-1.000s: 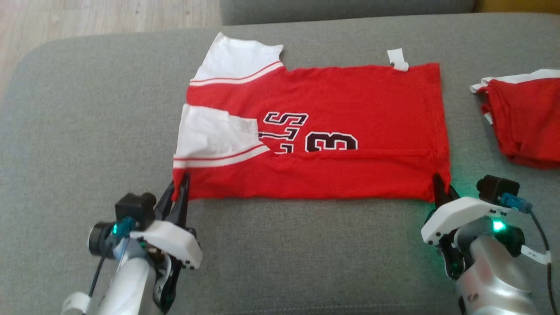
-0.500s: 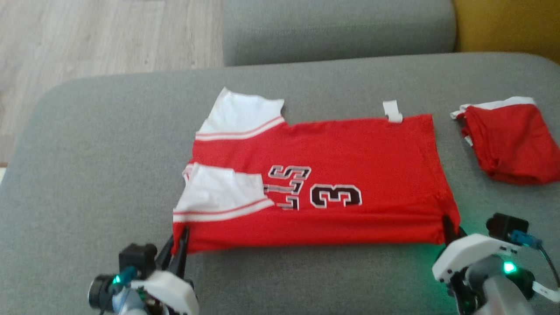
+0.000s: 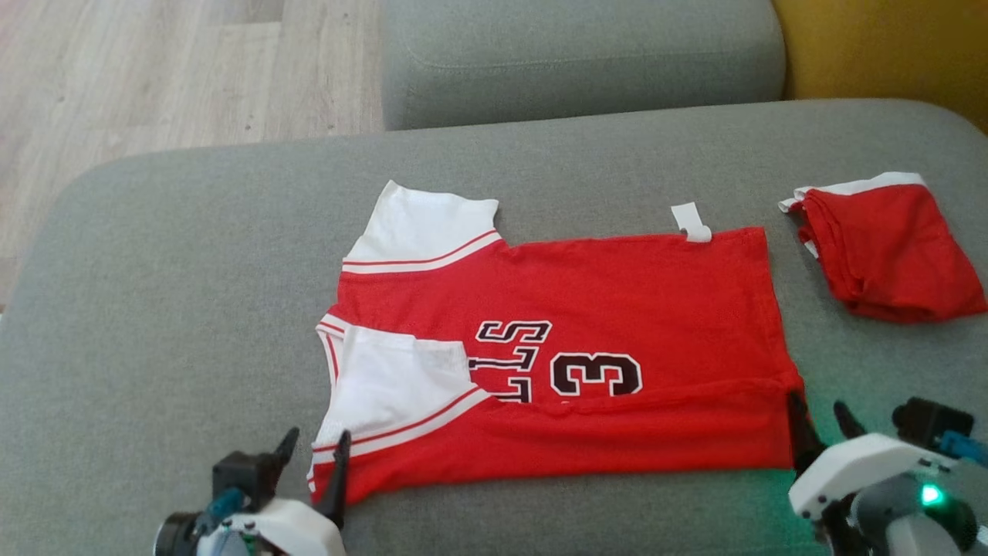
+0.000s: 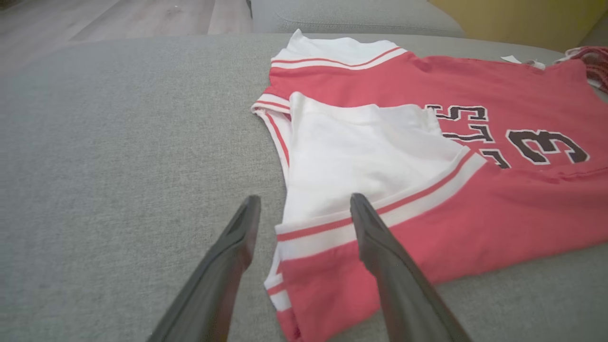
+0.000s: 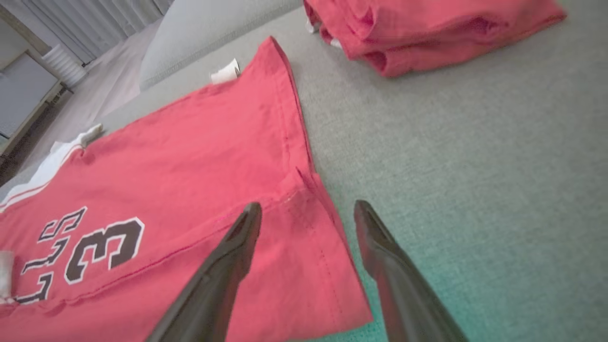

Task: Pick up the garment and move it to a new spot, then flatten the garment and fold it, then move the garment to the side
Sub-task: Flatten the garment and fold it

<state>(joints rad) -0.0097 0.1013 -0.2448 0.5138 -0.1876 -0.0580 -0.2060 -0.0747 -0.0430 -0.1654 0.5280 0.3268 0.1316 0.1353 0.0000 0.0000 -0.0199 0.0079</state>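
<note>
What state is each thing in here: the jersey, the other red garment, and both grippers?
red jersey: spread flat on the grey cushion, near long edge folded over, one white sleeve folded in, not gripped.
second red garment: folded, lying apart at the right.
left gripper: open, straddling the jersey's near left corner.
right gripper: open, straddling the jersey's near right corner.

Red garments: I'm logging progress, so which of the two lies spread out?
The jersey with the number 3, in the middle of the cushion; the other red garment, at the robot's right, is a small folded bundle.
</note>
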